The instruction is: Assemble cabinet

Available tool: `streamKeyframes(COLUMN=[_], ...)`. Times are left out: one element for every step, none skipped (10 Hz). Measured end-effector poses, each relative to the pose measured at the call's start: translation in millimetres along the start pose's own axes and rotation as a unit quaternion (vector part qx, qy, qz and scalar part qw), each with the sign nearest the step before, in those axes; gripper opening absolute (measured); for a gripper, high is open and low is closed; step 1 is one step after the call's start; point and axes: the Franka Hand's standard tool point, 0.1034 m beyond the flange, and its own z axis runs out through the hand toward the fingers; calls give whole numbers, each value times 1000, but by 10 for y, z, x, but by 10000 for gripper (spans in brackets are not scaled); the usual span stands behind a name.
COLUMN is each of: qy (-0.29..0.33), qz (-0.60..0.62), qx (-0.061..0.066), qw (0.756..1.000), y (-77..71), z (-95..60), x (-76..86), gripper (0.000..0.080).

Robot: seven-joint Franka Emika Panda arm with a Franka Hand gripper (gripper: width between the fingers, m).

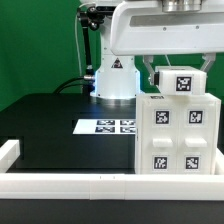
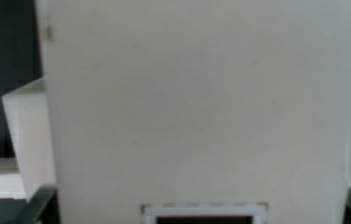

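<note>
- The cabinet (image 1: 180,140) stands upright on the black table (image 1: 50,130), at the exterior view's right. It is close behind the white rail (image 1: 70,185) that borders the table's near edge.
- Its front shows a grid of square fiducial tags. A smaller top block (image 1: 183,84) with its own tag sits on the upper face.
- The marker board (image 1: 108,126) lies flat on the table, partly hidden behind the cabinet's left edge in the exterior view.
- The tool (image 1: 178,74) hangs directly over the cabinet. Its two fingers stand wide, one on each side of the top block.
- The fingers press on that block.
- In the wrist view a plain white face of the top block fills nearly the whole picture, so the camera is very near it. The edge of one tag shows at the border of that picture.
- We judge the cabinet to be rigid moulded plastic: stiff, not fragile, and fairly light for its bulk.
- Its smooth faces are likely slippery, and the body looks too wide for the fingers to span.
- The sensible hold is therefore a narrow feature such as the top block or a thin wall edge, taken squarely on flat sides.
- A tall box held off-centre may tip or twist in the fingers, so we would sooner push or slide it than lift it.
</note>
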Motion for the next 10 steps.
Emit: streamKeyframes(qy=[0,-1,3,6,5,4,2,2,-1,-9], qz=[31,109,191,232,257,286,323,348,381,462], qx=[1,7,19,25,26,27,27,28,30,37], qw=[1000,994,981,972,966,958,946,937,924,886], y=[0,-4,-17,-31,-39,-43,-47,-48,-51,-57], z=[0,3,6,6,6,7,9,10,9,3], x=[0,0,15,30,29,28,27,27,23,10], gripper=[534,534,534,534,534,534,534,534,534,534])
